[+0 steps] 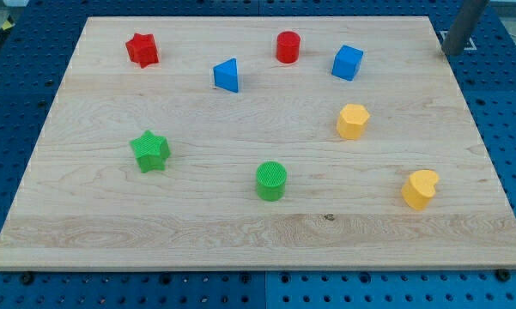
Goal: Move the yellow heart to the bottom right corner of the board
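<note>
My rod carries no pincer; my tip (452, 53) rests past the surface's (240, 227) top right edge, well apart from the yellow heart (420, 189), which lies near the surface's right edge, below the yellow hexagon (353, 121).

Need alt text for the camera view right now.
Yellow heart sits near the wooden board's bottom right, short of the corner. My tip is off the board's top right edge, far from every block.
</note>
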